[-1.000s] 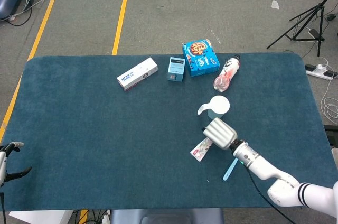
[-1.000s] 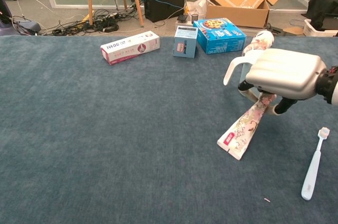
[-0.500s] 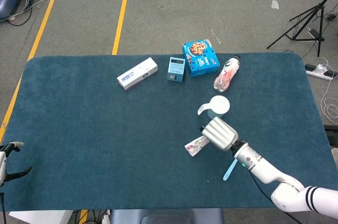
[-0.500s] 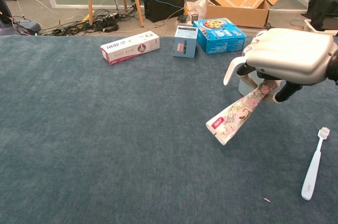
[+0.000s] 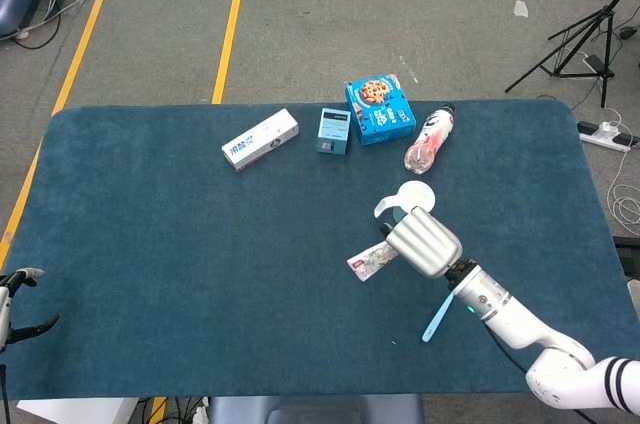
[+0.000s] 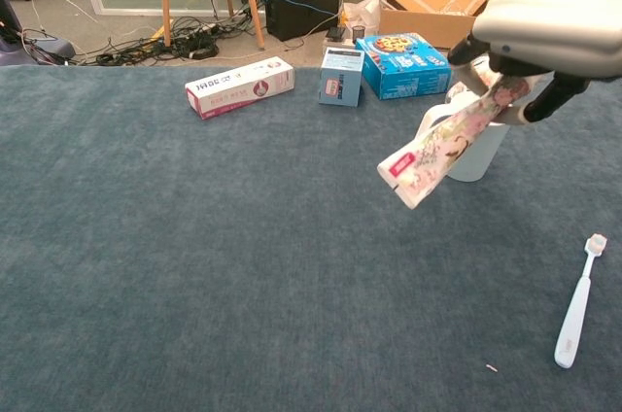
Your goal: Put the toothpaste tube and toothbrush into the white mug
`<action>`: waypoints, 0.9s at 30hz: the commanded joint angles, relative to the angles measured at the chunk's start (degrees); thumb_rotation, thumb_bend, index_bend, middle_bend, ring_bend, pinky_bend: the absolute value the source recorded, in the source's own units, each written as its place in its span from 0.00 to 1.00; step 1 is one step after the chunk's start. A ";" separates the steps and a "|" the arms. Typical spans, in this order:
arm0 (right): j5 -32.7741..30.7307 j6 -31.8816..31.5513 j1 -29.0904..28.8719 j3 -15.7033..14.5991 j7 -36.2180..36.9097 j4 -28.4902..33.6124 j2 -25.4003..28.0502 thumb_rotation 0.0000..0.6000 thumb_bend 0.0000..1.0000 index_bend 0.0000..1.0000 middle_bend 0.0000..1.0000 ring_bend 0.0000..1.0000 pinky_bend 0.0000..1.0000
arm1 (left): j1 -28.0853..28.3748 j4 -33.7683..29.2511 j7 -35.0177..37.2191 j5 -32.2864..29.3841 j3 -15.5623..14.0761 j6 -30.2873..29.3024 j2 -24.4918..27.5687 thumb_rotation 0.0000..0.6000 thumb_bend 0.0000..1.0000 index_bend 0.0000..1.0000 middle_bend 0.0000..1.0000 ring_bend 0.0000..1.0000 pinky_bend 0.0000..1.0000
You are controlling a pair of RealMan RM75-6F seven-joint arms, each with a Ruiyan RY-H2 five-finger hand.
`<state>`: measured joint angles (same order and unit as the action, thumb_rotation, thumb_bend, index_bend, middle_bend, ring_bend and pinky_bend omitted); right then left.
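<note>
Soft, flat tube point(image 6: 439, 147) with a floral print and a crimped pink end, lifted clear of the nappy blue cloth point(image 6: 194, 266), tilted with the crimp low toward 8 o'clock. Clamped at its upper end by the smooth, pale-shelled right hand point(image 6: 559, 18), fingers curled round it. Glossy white mug point(image 5: 410, 201) with a curved handle just behind the tube at 12 o'clock, partly hidden. Slim light-blue plastic toothbrush point(image 6: 577, 302) lying flat at 5 o'clock from the mug, well apart. Left hand point(image 5: 15, 302) at the cloth's 8 o'clock edge, dark fingertips apart, holding nothing.
</note>
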<state>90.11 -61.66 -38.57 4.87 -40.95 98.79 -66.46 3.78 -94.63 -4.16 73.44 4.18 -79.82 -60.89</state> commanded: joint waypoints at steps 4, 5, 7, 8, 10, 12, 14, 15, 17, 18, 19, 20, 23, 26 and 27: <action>-2.87 -1.68 0.81 2.93 -6.39 6.29 6.31 1.00 0.19 0.70 1.00 1.00 1.00 | -0.01 -0.05 -0.34 -0.04 -0.02 -0.06 -0.09 1.00 0.00 0.31 0.40 0.33 0.28; -3.56 -1.83 0.88 3.41 -7.56 7.28 7.31 1.00 0.19 0.70 1.00 1.00 1.00 | 0.00 -0.07 -0.39 -0.02 -0.03 -0.07 -0.10 1.00 0.00 0.31 0.40 0.33 0.28; -4.62 -2.03 0.94 4.13 -9.15 8.60 8.65 1.00 0.19 0.70 1.00 1.00 1.00 | 0.00 -0.08 -0.46 -0.03 -0.01 -0.10 -0.11 1.00 0.00 0.31 0.40 0.33 0.28; -5.19 -2.11 0.95 4.48 -9.91 9.14 9.24 1.00 0.19 0.70 1.00 1.00 1.00 | 0.00 -0.09 -0.47 -0.03 0.00 -0.12 -0.11 1.00 0.00 0.31 0.40 0.33 0.28; -6.63 -2.19 0.88 5.26 -11.53 10.01 10.34 1.00 0.19 0.70 1.00 1.00 1.00 | -0.01 -0.12 -0.52 -0.02 0.00 -0.14 -0.10 1.00 0.00 0.31 0.40 0.33 0.28; -8.17 -2.07 0.73 5.90 -12.71 10.33 11.10 1.00 0.19 0.70 1.00 1.00 1.00 | -0.04 -0.20 -0.49 0.04 -0.02 -0.22 -0.06 1.00 0.00 0.31 0.40 0.33 0.28; -9.42 -1.96 0.53 6.33 -13.71 10.12 11.35 1.00 0.19 0.70 1.00 1.00 1.00 | -0.07 -0.24 -0.44 0.08 -0.02 -0.26 -0.04 1.00 0.00 0.31 0.40 0.33 0.28; -10.29 -1.81 0.36 6.54 -14.34 9.75 11.39 1.00 0.19 0.70 1.00 1.00 1.00 | -0.07 -0.25 -0.42 0.09 -0.02 -0.26 -0.02 1.00 0.00 0.31 0.40 0.33 0.28; -11.65 -1.53 0.09 6.75 -15.33 8.97 11.19 1.00 0.19 0.70 1.00 1.00 1.00 | -0.07 -0.23 -0.36 0.10 -0.03 -0.23 -0.01 1.00 0.00 0.31 0.40 0.33 0.28; -12.53 -1.36 -0.12 6.86 -15.96 8.34 10.94 1.00 0.19 0.70 1.00 1.00 1.00 | -0.07 -0.22 -0.32 0.08 -0.02 -0.22 -0.01 1.00 0.00 0.31 0.40 0.33 0.28; -13.18 -1.25 -0.28 6.91 -16.49 7.85 10.71 1.00 0.19 0.70 1.00 1.00 1.00 | -0.07 -0.23 -0.27 0.08 -0.01 -0.22 0.01 1.00 0.00 0.31 0.40 0.33 0.28; -14.09 -1.09 -0.51 6.98 -17.19 7.20 10.40 1.00 0.19 0.70 1.00 1.00 1.00 | -0.08 -0.23 -0.21 0.11 -0.01 -0.24 0.03 1.00 0.00 0.31 0.40 0.33 0.28; -16.04 -0.99 -1.12 7.14 -18.96 5.35 9.40 1.00 0.19 0.70 1.00 1.00 1.00 | -0.09 -0.23 -0.10 0.13 -0.02 -0.21 0.07 1.00 0.00 0.31 0.40 0.33 0.28; -18.65 -0.81 -1.75 7.28 -20.70 3.65 8.20 1.00 0.19 0.70 1.00 1.00 1.00 | -0.09 -0.23 -0.14 0.13 -0.03 -0.20 0.06 1.00 0.00 0.31 0.40 0.33 0.28; -19.42 -0.71 -1.99 7.33 -21.18 3.17 7.84 1.00 0.19 0.70 1.00 1.00 1.00 | -0.09 -0.24 -0.14 0.15 -0.04 -0.20 0.06 1.00 0.00 0.31 0.40 0.33 0.28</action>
<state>72.06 -62.58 -40.00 12.05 -61.06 103.00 -57.79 3.69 -94.88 -4.29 73.60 4.14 -80.02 -60.83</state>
